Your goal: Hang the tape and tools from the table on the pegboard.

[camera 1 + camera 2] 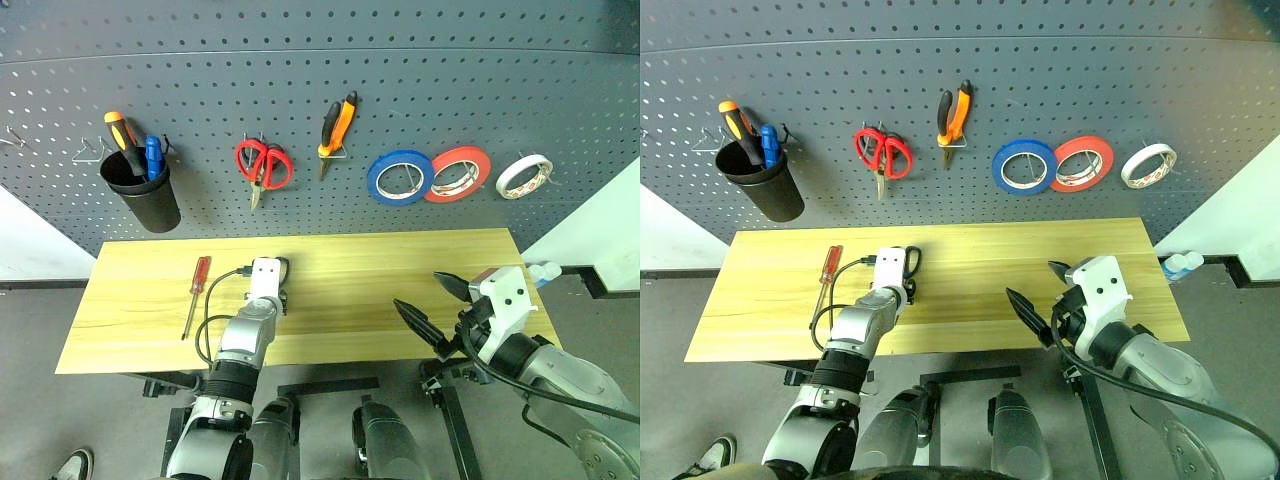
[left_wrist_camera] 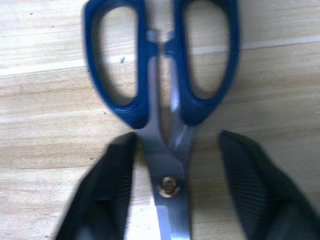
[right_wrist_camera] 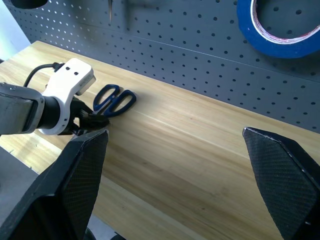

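The scissors lie flat on the counter, handles toward the pegboard. The left gripper straddles the blades at the pivot, fingers narrowed but with gaps on either side. The screwdriver lies just left. Pliers and tape hang on the pegboard. The right gripper hovers wide open.

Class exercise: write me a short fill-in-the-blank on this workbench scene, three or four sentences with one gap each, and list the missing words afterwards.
1. The pliers hang on the ____.
2. The left gripper has its fingers on either side of the ____, near the pivot.
3. The red-handled screwdriver lies on the ____.
4. The right gripper holds ____.

Missing words: pegboard; scissors; table; nothing
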Controlling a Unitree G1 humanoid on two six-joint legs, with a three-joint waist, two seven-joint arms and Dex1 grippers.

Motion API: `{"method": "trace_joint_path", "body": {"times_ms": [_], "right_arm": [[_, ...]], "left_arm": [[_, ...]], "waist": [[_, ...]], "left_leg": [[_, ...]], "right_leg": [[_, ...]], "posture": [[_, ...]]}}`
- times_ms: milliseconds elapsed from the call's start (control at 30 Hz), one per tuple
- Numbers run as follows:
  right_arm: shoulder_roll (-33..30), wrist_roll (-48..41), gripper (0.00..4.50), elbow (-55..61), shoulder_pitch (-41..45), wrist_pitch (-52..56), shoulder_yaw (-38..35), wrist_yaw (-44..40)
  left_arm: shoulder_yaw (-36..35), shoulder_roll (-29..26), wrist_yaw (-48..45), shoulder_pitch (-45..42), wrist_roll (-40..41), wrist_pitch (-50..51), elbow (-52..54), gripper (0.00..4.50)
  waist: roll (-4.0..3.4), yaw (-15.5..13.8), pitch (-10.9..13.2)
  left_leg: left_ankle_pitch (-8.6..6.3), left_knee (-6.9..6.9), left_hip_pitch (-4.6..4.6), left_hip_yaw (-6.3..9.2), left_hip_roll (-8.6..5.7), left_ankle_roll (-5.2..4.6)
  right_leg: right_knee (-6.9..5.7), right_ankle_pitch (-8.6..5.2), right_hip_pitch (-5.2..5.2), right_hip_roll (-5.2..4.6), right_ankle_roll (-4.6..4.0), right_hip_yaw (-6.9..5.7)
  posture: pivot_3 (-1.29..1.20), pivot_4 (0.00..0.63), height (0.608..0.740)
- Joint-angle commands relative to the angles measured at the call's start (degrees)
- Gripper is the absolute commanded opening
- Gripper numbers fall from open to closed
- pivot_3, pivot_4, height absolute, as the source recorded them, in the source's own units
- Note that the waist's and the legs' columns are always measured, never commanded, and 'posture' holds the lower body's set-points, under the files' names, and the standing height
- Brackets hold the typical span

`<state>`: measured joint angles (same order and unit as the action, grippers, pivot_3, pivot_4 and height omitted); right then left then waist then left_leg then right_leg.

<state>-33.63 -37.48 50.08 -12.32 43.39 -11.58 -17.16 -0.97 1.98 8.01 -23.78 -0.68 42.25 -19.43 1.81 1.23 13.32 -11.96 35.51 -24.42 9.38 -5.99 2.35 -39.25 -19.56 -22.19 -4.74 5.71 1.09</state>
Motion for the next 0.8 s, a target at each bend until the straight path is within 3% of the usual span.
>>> {"method": "trace_joint_path", "body": {"times_ms": [33,133,800], "right_arm": [[0.2,-0.3,4.50,3.1,0.0,-0.8,-0.6,0.2],[0.2,-0.2,4.50,3.0,0.0,-0.9,-0.6,0.2],[0.5,1.4,4.50,2.2,0.2,-1.6,0.0,0.2]], "left_arm": [[-0.6,-0.4,1.3,2.7,-0.9,3.0,-2.8,1.10],[-0.5,-0.3,1.4,2.9,-0.8,3.1,-2.5,0.73],[3.3,-2.0,-2.4,5.8,-1.2,2.2,3.3,0.73]], "waist": [[0.00,0.0,0.0],[-0.01,0.0,0.0],[-0.01,-0.1,0.0]], "left_leg": [[0.00,-0.01,0.00,0.00,0.00,0.00],[0.00,-0.05,0.00,0.00,0.00,0.00],[0.00,-0.31,0.00,-0.04,0.00,0.00]], "right_leg": [[0.01,0.00,0.00,0.00,0.00,0.00],[0.04,0.00,0.00,0.00,0.00,0.00],[0.20,0.00,-0.06,-0.03,0.00,0.03]], "posture": [[-0.13,0.260,0.715],[-0.13,0.259,0.715],[-0.13,0.261,0.715]]}}
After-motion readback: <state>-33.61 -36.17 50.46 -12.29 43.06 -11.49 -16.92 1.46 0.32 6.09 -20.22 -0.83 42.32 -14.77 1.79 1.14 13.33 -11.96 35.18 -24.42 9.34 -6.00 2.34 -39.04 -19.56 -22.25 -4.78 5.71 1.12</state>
